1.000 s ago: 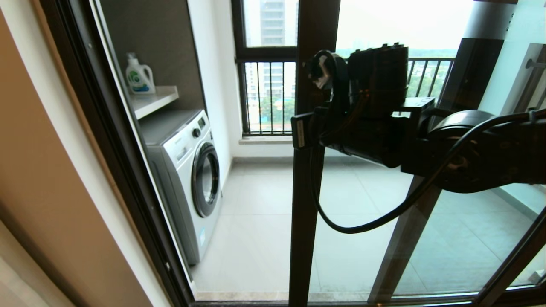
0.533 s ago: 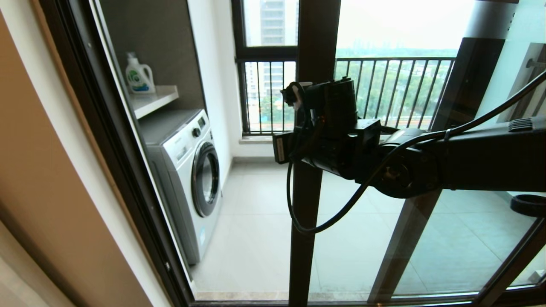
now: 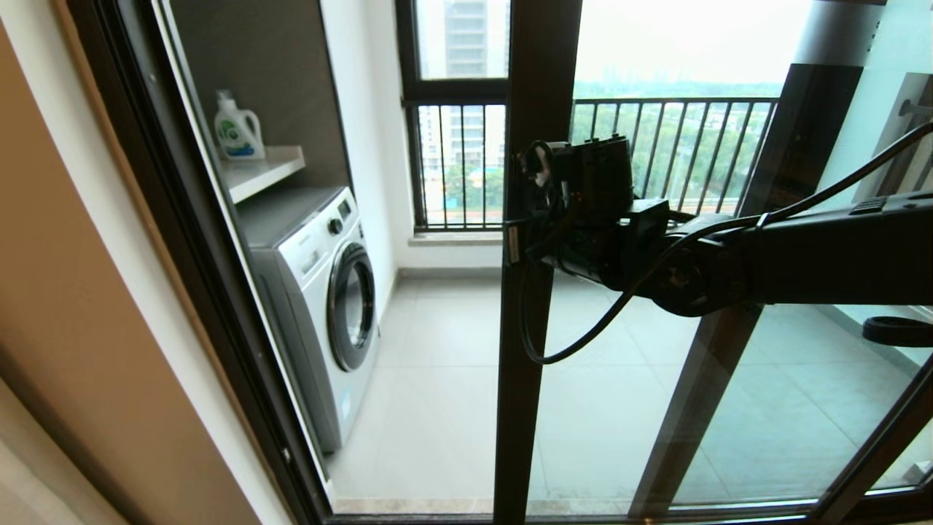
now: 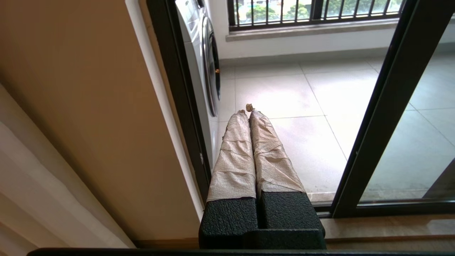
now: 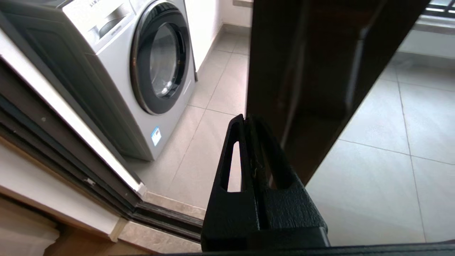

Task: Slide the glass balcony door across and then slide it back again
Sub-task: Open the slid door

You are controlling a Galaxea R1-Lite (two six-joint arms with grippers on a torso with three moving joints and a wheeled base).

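Note:
The glass balcony door (image 3: 656,408) stands partly slid open, with its dark left stile (image 3: 519,379) upright in the middle of the head view. My right gripper (image 3: 511,244) reaches in from the right at mid height, shut with nothing held. Its fingertips (image 5: 244,120) lie against the left edge of that stile (image 5: 312,71). The door's bar handle is hidden behind my wrist. My left gripper (image 4: 247,111) shows only in the left wrist view. It is shut, with tape-wrapped fingers (image 4: 234,153), held well above the door sill (image 4: 373,224) and pointing into the opening.
A washing machine (image 3: 328,292) stands just inside the opening on the left, with a detergent bottle (image 3: 237,130) on the shelf above it. A beige wall (image 3: 73,328) and the outer frame (image 3: 219,292) bound the left. A second dark stile (image 3: 718,379) leans behind the glass. The barred window (image 3: 459,168) is at the back.
My right arm dropped lower, swung left past the stile, then came back so its fingers rest at the stile's edge. The door itself has not visibly shifted.

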